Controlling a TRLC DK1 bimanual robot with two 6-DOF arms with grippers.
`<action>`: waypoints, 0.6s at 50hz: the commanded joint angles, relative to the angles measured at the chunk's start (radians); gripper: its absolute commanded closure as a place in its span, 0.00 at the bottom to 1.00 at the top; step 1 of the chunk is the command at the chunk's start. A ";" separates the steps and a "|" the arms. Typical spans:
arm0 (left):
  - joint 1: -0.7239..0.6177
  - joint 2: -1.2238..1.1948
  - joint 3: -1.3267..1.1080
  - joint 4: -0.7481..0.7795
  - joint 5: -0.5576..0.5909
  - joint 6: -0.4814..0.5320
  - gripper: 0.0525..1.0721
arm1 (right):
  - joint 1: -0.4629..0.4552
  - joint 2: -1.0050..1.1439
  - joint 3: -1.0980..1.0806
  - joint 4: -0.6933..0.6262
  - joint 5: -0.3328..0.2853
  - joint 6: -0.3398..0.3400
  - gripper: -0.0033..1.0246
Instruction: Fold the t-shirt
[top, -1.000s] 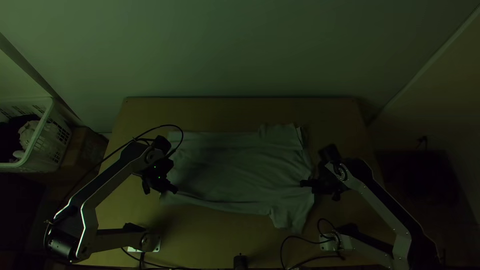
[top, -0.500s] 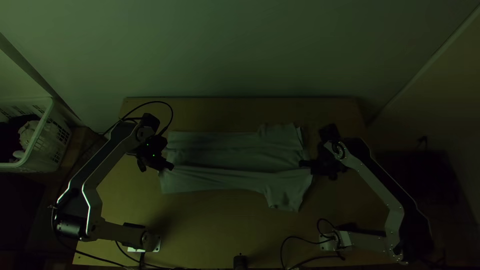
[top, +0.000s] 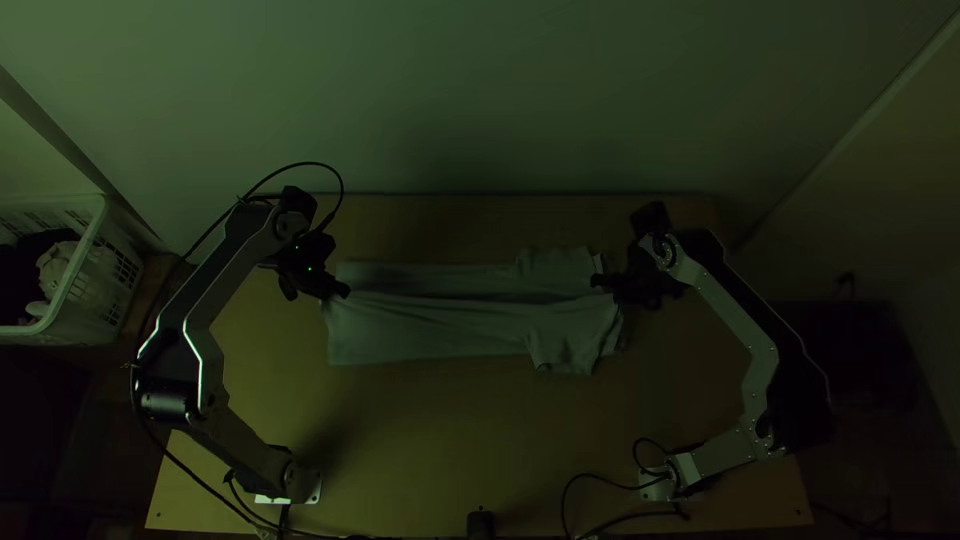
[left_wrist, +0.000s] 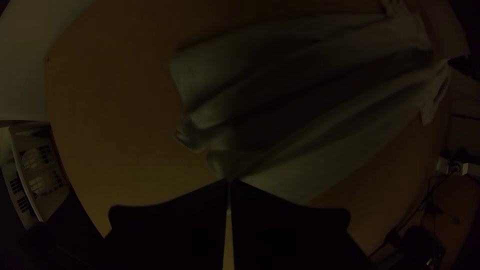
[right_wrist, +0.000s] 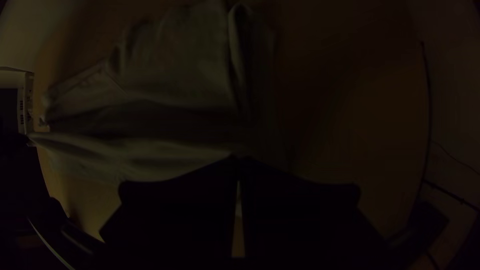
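The pale t-shirt (top: 430, 330) lies lengthwise across the table, its near part lifted and drawn over toward the far side, with long creases between the grippers. My left gripper (top: 345, 291) is at its left end, and in the left wrist view the left gripper (left_wrist: 229, 182) is shut on the cloth's edge. At the sleeve end, my right gripper (top: 598, 281) holds the other end of the raised fold; in the right wrist view the right gripper (right_wrist: 239, 159) is shut on the shirt (right_wrist: 150, 155). One sleeve hangs toward the near side.
A white basket (top: 85, 290) with cloth in it stands left of the wooden table (top: 450, 450). Cables (top: 600, 500) lie near the right arm's base, and a small black object (top: 480, 524) is at the near edge.
Both grippers have moved toward the table's far side, carrying the cloth between them. The shirt's near edge and sleeve have come along, leaving a narrower shape.
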 joint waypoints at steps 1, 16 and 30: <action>0.014 0.065 0.085 -0.010 0.002 0.023 0.97 | -0.017 0.065 0.076 0.010 0.018 -0.014 0.97; 0.040 0.256 0.312 -0.040 0.002 0.028 0.97 | -0.046 0.250 0.254 0.012 0.018 -0.014 0.97; 0.051 0.361 0.390 -0.044 0.004 0.020 0.97 | -0.058 0.440 0.430 0.012 0.018 -0.007 0.97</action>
